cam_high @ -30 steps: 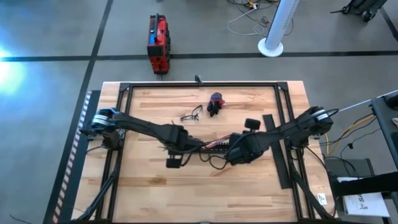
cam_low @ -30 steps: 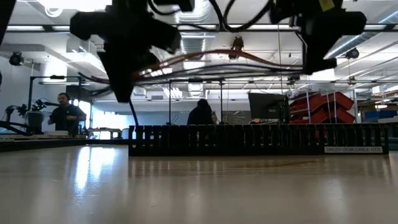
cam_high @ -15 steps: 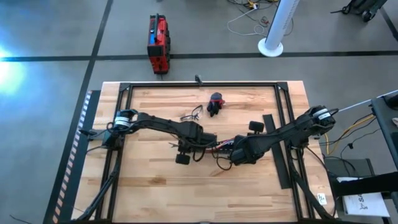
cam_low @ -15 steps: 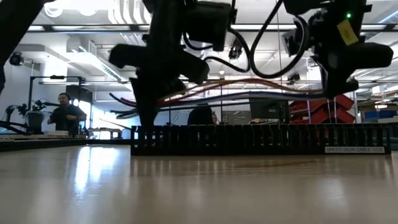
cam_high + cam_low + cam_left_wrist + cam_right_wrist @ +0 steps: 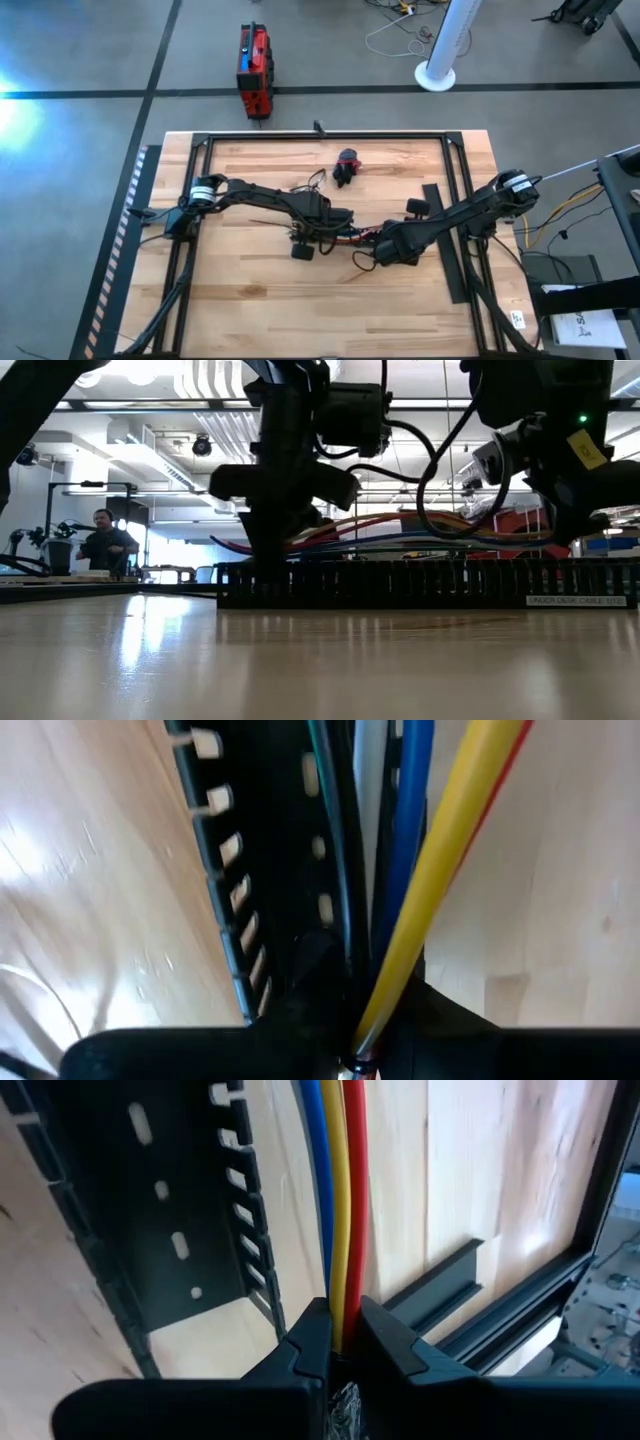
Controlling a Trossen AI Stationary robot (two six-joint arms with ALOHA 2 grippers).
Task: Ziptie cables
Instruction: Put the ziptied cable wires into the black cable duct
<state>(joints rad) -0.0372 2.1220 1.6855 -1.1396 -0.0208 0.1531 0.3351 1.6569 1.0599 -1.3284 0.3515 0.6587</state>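
The cables, coloured wires in blue, yellow, red, white and green, span between my two grippers over the middle of the table. In the low view the cables run in a shallow arch just above the black comb-slotted duct. My left gripper is shut on their left end. My right gripper is shut on their right end. The duct lies on the table below the wires. I cannot make out the ziptie in any view. My left gripper pinches the bundle at its left end; yellow, blue, white and dark wires run out from between the fingers along the duct. That end is lifted clear of the table. My right gripper pinches the blue, yellow and red wires between its two fingers at the bundle's right end. The wires leave the fingers straight and side by side, held above the duct.
A red-and-black lump and a pair of dark-framed glasses lie toward the far edge. A flat black cover strip lies by the right frame rail. Black rails frame the wooden table. People show in the room beyond.
Both grippers have gone down, bringing the cable bundle from high above the duct to just over its top. My left gripper has also moved toward the table's right, closer to the right gripper, and the span of wire between them is now shorter.
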